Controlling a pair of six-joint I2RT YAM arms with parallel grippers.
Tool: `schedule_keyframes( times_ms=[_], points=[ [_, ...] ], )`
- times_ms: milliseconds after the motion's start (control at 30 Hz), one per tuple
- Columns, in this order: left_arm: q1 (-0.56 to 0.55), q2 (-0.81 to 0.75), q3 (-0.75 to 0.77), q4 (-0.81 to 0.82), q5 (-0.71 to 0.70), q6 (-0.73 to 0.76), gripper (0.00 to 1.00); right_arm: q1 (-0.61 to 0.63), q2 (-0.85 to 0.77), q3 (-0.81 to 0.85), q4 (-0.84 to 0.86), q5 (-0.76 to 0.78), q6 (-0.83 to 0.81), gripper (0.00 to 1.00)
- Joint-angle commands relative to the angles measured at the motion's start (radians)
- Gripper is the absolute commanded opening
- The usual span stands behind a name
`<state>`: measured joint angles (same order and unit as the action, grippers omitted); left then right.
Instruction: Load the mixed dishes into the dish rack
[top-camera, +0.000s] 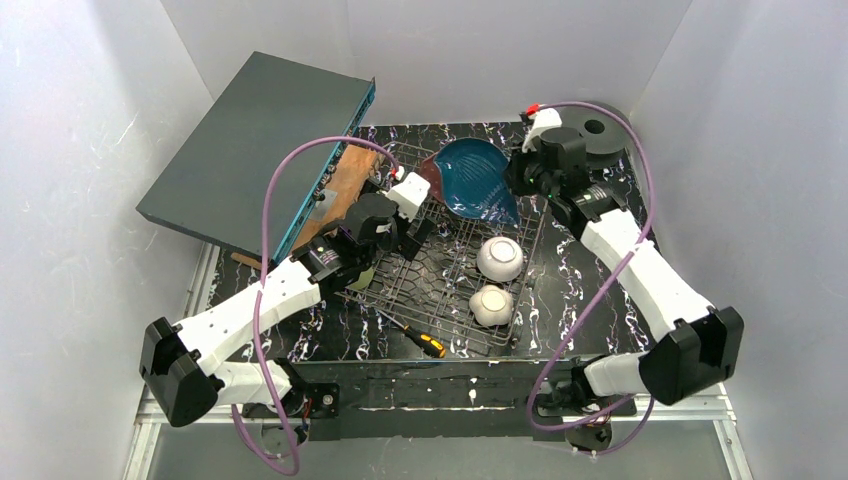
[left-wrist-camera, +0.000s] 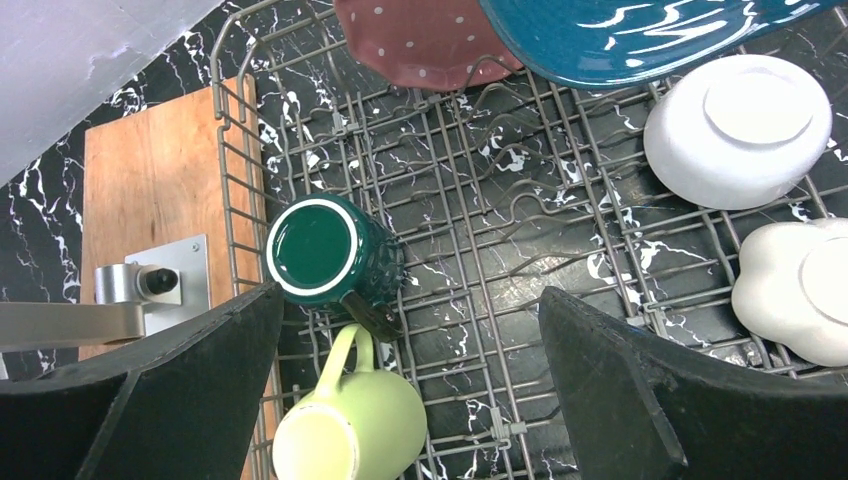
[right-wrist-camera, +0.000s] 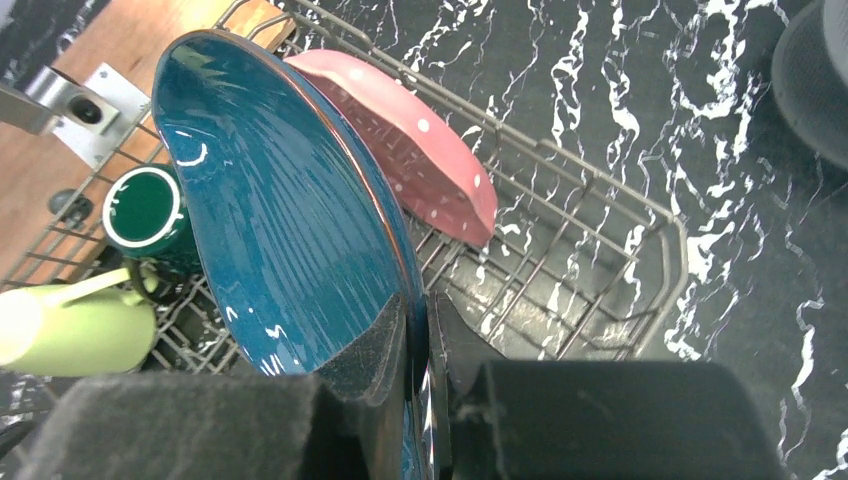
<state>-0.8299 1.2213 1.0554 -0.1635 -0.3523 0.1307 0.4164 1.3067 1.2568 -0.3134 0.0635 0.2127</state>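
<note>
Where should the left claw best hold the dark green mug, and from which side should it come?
Likely across its round body, from straight above: the dark green mug seems to stand upside down in the dish rack, base up, and its handle faces the pale yellow-green mug.

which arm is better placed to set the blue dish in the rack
Right. The right hand is shut on the blue leaf-shaped dish, held on edge over the dark wire rack beside the pink speckled plate. The left hand is open above the dark green mug.

Blue dish (top-camera: 478, 180) tilted over wire rack (top-camera: 440, 272)
</note>
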Motion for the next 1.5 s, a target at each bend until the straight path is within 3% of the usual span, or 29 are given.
schedule_keyframes(
  times_ms=[0,400,633,1467],
  points=[
    [-0.005,-0.022,-0.012,0.017,-0.043,0.002,0.99,0.034,0.032,0.128,0.177,0.027,-0.119,0.01],
    [-0.005,-0.011,-0.019,0.026,-0.059,0.006,0.99,0.193,0.174,0.171,0.240,0.152,-0.423,0.01],
    [-0.005,0.001,-0.026,0.037,-0.087,0.015,0.99,0.292,0.277,0.158,0.349,0.327,-0.612,0.01],
    [-0.005,-0.002,-0.034,0.053,-0.112,0.030,0.99,0.350,0.382,0.029,0.576,0.543,-0.733,0.01]
  ],
)
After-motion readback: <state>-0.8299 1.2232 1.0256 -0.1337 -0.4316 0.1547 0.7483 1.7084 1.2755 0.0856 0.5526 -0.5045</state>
